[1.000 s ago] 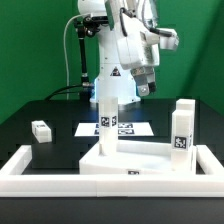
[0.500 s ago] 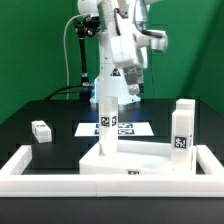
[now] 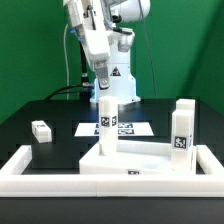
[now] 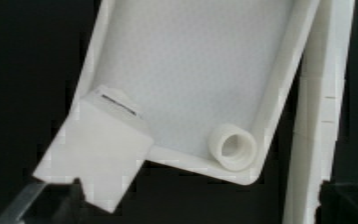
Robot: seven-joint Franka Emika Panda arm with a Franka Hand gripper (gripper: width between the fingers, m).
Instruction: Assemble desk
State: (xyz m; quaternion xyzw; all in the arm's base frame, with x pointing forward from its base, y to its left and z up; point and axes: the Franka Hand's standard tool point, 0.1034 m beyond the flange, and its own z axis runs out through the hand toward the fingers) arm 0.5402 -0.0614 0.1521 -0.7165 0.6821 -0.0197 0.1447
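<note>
Green backdrop, black table (image 3: 30, 108); the tabletop (image 3: 150, 160) lies against the low white wall (image 3: 20, 165), with one leg (image 3: 108, 125) upright at its corner on the exterior view's left; two more legs stand at the tabletop's right corner, one behind the other; a fourth (image 3: 41, 130) lies well apart; I count four, none unseen. The gripper's opening I cannot tell; it looks unladen.

arm (image 3: 103, 35): white rounded shells | black triangle mark on front | black cable (image 3: 72, 55) behind
</note>
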